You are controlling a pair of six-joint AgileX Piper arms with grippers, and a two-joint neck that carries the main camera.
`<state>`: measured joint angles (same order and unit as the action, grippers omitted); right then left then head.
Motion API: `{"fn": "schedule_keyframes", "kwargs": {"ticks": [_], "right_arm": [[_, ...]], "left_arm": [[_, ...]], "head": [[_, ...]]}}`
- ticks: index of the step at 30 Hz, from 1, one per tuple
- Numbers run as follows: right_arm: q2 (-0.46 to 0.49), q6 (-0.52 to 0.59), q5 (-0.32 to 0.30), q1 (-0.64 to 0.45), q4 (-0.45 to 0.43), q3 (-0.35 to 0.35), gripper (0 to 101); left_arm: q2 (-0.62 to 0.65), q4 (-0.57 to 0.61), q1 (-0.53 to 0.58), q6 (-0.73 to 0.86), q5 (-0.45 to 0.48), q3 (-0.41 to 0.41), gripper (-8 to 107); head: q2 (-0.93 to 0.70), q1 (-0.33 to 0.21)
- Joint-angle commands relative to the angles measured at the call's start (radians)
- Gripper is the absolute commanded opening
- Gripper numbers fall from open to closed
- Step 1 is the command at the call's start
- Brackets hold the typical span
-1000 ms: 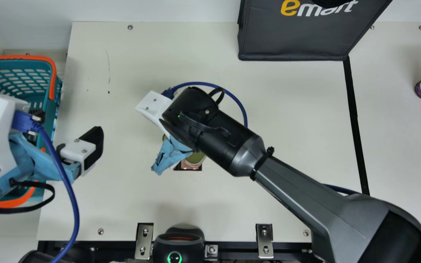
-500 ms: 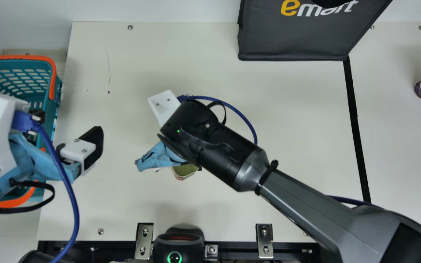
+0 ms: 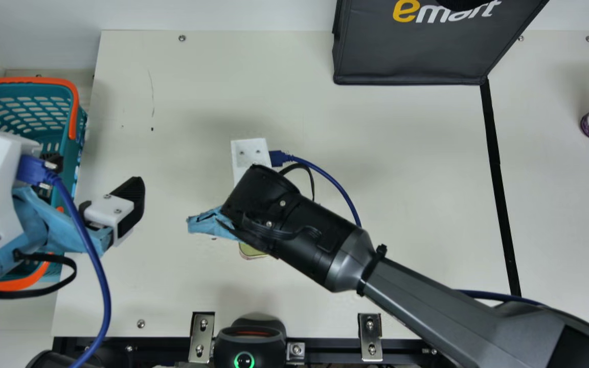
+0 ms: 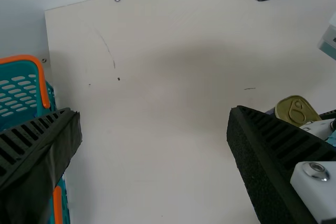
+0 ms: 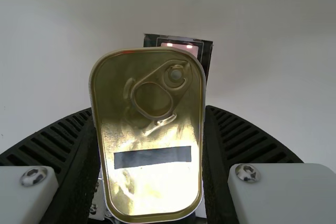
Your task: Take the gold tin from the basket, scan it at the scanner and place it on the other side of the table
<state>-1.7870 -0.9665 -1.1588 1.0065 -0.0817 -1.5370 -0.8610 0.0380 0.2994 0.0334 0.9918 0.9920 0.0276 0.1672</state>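
Grey and black, the right arm (image 3: 417, 291) slants over the table (image 3: 402, 143), its gripper (image 3: 212, 223) clamping the gold tin (image 5: 152, 184); the left gripper (image 3: 95, 171) gapes wide.

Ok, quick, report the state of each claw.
Left claw: open, nothing between its fingers.
Right claw: closed, holding the gold tin.

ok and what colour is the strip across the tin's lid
Dark grey on the gold tin; the right wrist view shows it best.
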Motion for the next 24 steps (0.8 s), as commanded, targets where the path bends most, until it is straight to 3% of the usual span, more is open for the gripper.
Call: {"fn": "schedule_keyframes", "kwargs": {"ticks": [1, 13, 24], "right_arm": [[-0.001, -0.093, -0.006, 0.007, -0.017, 0.003, 0], [-0.016, -0.294, -0.030, 0.039, -0.086, 0.010, 0], [0.015, -0.305, -0.020, -0.001, -0.143, 0.063, 0]], "left_arm": [[0.000, 0.000, 0.000, 0.000, 0.000, 0.000, 90], [0.000, 0.000, 0.000, 0.000, 0.000, 0.000, 90], [0.000, 0.000, 0.000, 0.000, 0.000, 0.000, 90]], "head": [[0.000, -0.029], [0.000, -0.029], [0.000, -0.029]]}}
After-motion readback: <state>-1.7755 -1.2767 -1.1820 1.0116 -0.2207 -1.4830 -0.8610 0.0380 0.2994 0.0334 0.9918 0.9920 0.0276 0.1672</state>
